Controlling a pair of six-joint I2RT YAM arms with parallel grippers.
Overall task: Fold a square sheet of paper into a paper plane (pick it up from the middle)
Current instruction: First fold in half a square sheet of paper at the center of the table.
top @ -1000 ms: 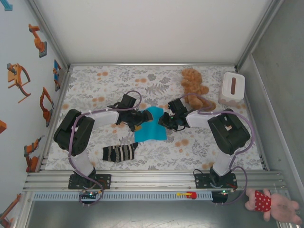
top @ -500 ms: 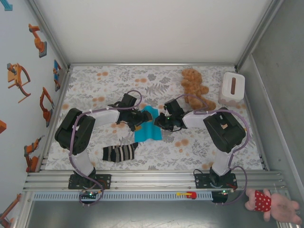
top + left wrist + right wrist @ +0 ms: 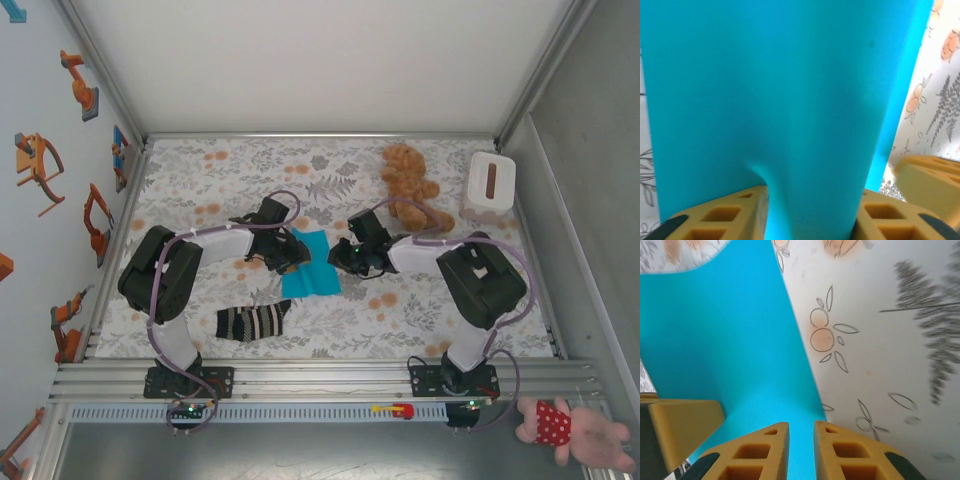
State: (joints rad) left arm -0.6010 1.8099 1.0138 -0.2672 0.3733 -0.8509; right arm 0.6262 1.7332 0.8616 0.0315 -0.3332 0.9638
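Top view: the square sheet of paper [image 3: 312, 270] lies near the middle of the floral table [image 3: 200, 180], between my two grippers. Its near part is flat on the surface, and its far edge lies beyond the fingertips. My left gripper [image 3: 296, 256] meets the sheet's left side and my right gripper [image 3: 337, 257] meets its right side, so the two are close together. Left wrist view: my yellow fingers [image 3: 720, 217] stand partly apart, with the turquoise paper running through the gap. The paper is dented by a soft crease beside the left finger, but I cannot tell whether the jaws actually pinch it. A yellow finger of the right gripper shows at that view's right edge. Right wrist view: my fingers [image 3: 760, 447] are drawn nearly together, leaving a narrow slit. The sheet's blue fills that slit, and its right edge runs down to the right finger. I cannot tell whether the paper is clamped or merely lies under the tips. A striped sock [image 3: 253, 322] lies near the sheet's near-left corner, apart from it. A brown teddy bear [image 3: 408, 182] and a white box [image 3: 490, 185] sit at the far right, well apart from the sheet.
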